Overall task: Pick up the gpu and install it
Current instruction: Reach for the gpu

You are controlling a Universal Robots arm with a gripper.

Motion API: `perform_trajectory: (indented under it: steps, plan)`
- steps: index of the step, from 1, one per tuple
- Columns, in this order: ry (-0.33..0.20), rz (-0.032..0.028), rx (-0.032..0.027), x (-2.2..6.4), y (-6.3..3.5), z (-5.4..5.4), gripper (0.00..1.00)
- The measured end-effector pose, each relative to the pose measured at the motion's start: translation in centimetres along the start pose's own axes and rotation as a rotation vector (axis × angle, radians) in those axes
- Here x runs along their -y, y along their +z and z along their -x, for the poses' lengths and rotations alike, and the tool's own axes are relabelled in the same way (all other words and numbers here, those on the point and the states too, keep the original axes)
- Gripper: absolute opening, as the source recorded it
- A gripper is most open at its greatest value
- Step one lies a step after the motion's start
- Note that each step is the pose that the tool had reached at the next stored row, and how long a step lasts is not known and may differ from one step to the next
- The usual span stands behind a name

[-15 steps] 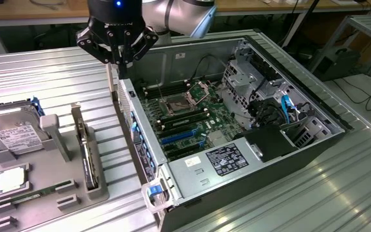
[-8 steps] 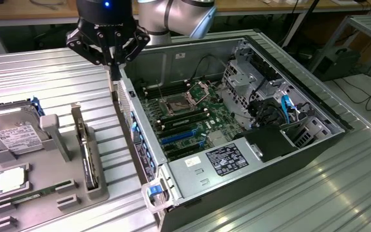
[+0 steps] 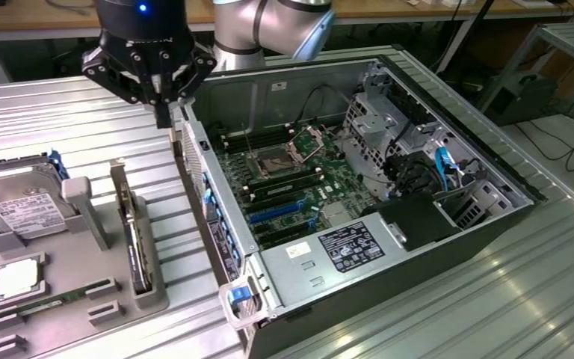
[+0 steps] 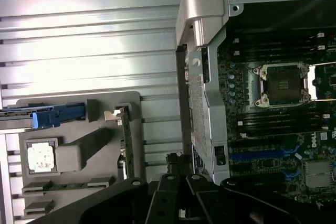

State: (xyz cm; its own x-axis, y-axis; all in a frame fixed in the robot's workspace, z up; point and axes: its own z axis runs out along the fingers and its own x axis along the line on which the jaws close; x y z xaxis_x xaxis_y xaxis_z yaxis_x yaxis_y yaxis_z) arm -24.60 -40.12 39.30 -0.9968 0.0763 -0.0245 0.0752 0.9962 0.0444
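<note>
The gpu (image 3: pixel 132 228) stands on its long edge in a slot of the grey holder (image 3: pixel 78 224) on the exterior view's left, its silver bracket end toward the back. In the wrist view the gpu (image 4: pixel 126 137) shows edge-on as a thin strip in that holder (image 4: pixel 79 150). My gripper (image 3: pixel 162 116) hangs shut and empty above the rear wall of the open computer case (image 3: pixel 207 194), behind and to the right of the card and apart from it. Its black fingers (image 4: pixel 176 162) sit between the holder and the case.
A silver hard drive (image 3: pixel 18 213) in a blue caddy (image 4: pixel 55 116), a processor (image 3: pixel 16 278) and a green memory stick (image 3: pixel 42 305) share the holder. The motherboard (image 3: pixel 287 187) lies exposed with blue slots (image 3: pixel 272 213) and an open socket (image 4: pixel 283 82). Ribbed metal tabletop (image 3: pixel 98 127) surrounds everything.
</note>
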Motion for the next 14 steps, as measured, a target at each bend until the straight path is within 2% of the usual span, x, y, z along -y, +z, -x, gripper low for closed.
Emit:
perform_trajectory:
  steps: [14]
  plan:
    - [0.0, 0.0, 0.0, 0.3, -0.07, -2.2, 0.11]
